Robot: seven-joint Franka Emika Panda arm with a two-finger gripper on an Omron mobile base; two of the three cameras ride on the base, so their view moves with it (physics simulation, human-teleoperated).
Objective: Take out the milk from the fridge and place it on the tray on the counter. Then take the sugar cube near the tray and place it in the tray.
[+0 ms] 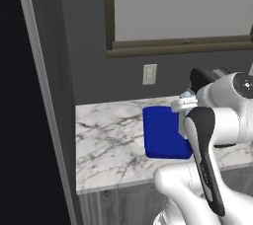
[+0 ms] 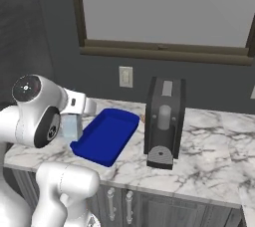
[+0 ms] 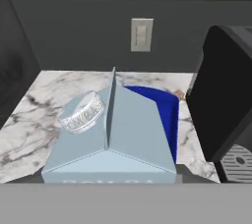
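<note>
My gripper [image 3: 110, 178] is shut on the milk [image 3: 110, 129], a pale grey-white carton with a gabled top and a round cap, held upright above the counter [image 2: 199, 151]. In the right base view the milk [image 2: 71, 127] hangs by the near left edge of the blue tray [image 2: 107, 134], partly behind my arm. The tray [image 3: 165, 107] shows beyond and to the right of the carton in the hand view. A tiny tan sugar cube [image 3: 179, 95] lies on the marble just past the tray's far corner. The dark fridge [image 1: 49, 71] stands at the left end of the counter.
A black coffee machine [image 2: 164, 121] stands on the counter right of the tray, close to its edge. A wall outlet [image 1: 149, 74] and a framed window [image 2: 164, 7] are behind. Bare marble [image 1: 108, 140] lies between the fridge and the tray.
</note>
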